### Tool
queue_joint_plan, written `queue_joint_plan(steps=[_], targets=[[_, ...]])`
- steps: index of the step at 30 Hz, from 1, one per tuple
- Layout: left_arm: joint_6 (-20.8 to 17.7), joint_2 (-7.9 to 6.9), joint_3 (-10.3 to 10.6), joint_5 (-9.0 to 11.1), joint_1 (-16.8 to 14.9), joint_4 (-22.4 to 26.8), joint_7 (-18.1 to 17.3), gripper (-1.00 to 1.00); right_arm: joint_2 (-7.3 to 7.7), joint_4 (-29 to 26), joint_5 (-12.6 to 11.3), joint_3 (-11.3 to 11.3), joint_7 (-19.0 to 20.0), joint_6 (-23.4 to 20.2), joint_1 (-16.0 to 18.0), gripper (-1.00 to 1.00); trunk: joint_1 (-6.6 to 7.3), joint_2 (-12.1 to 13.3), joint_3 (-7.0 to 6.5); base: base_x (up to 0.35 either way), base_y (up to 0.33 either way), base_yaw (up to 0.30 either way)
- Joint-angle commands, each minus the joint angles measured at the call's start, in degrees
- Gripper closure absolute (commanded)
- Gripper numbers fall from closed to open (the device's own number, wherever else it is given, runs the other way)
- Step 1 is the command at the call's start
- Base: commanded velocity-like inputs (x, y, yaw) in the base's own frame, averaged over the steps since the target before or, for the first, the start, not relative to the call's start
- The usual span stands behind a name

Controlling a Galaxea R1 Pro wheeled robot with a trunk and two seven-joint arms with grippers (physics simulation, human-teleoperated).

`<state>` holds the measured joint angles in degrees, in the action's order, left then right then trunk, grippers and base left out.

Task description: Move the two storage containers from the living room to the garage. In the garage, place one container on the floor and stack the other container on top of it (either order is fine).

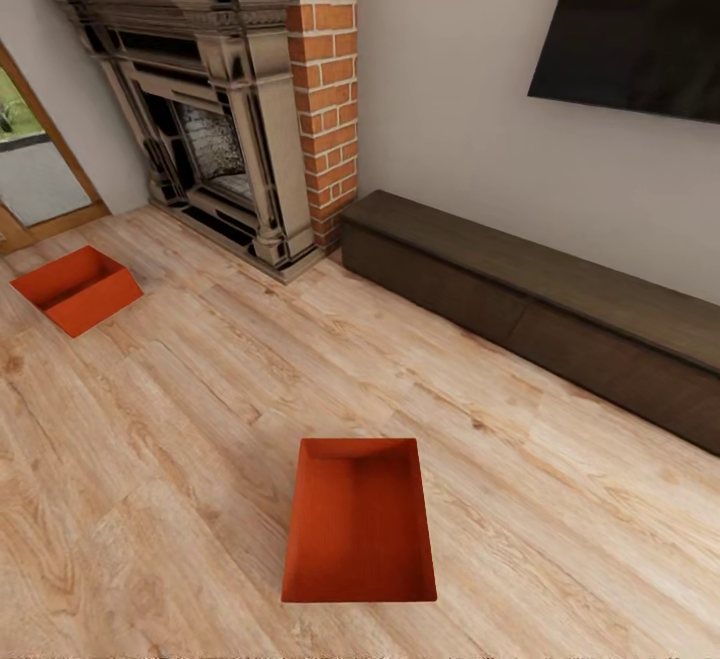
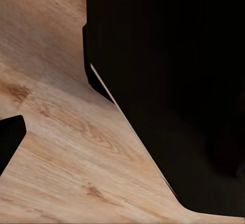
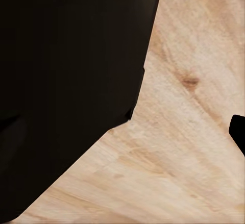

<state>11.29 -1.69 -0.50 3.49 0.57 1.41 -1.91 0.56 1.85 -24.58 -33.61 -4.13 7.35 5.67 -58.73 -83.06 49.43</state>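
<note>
Two storage containers sat on the living-room plank floor: the near container dead ahead, long axis pointing away, the far container by the fireplace. Neither end effector's state could be told.

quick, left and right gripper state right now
Left gripper: cannot be told, only dark shapes over the wood floor.
Right gripper: cannot be told, the same.

No readable text, labels, brands, numbers or signs anywhere. Two orange bins: plain walls, no markings. Dark wall screen: blank, only light reflection. Brick fireplace, low dark cabinet, wood floor: unmarked. Wrist views: dark shapes over wood, no lettering.
</note>
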Motion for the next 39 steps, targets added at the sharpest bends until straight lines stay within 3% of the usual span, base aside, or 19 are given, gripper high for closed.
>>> queue_joint_plan(steps=[1, 14, 26, 29, 35, 39], targets=[[0.1, 0.0, 0.0, 0.4, 0.0, 0.1, -0.2, -1.0, -0.04, 0.2, -0.5, -0.5, 0.0, 0.3, 0.0, -1.0, 0.0, 0.0, 0.12, 0.0, 0.0, 0.0], [0.1, 0.02, 0.0, 0.4, 0.0, 0.1, -0.2, -1.0, -0.03, 0.2, -0.5, -0.5, 0.0, 0.3, 0.0, -1.0, 0.0, 0.0, 1.27, 0.0, 0.0, 0.0], [0.1, 0.01, 0.0, 0.4, 0.0, 0.1, -0.2, -1.0, -0.03, 0.2, -0.4, -0.5, 0.0, 0.3, 0.0, -1.0, 0.0, 0.0, 1.38, 0.0, 0.0, 0.0], [1.0, -0.96, -0.4, 0.8, 1.0, -0.9, -1.2, -1.0, 0.55, 1.0, 0.6, 0.5, 1.0, 1.3, -0.9, -1.0, 0.0, 0.0, 1.38, 0.0, 0.0, 0.0], [2.9, -2.86, -0.4, 1.0, 3.0, -0.2, -2.2, -1.0, 1.03, -0.2, 0.1, 0.6, 1.7, 1.6, -2.9, -1.0, 0.0, 0.0, 1.38, 0.0, 0.0, 0.0], [4.2, -2.95, -0.4, 1.1, 4.3, 1.0, -2.2, -1.0, 1.23, -0.9, -0.2, 0.6, 1.6, 1.6, -4.2, -1.0, 0.0, 0.0, 1.38, 0.0, 0.0, 0.0]])
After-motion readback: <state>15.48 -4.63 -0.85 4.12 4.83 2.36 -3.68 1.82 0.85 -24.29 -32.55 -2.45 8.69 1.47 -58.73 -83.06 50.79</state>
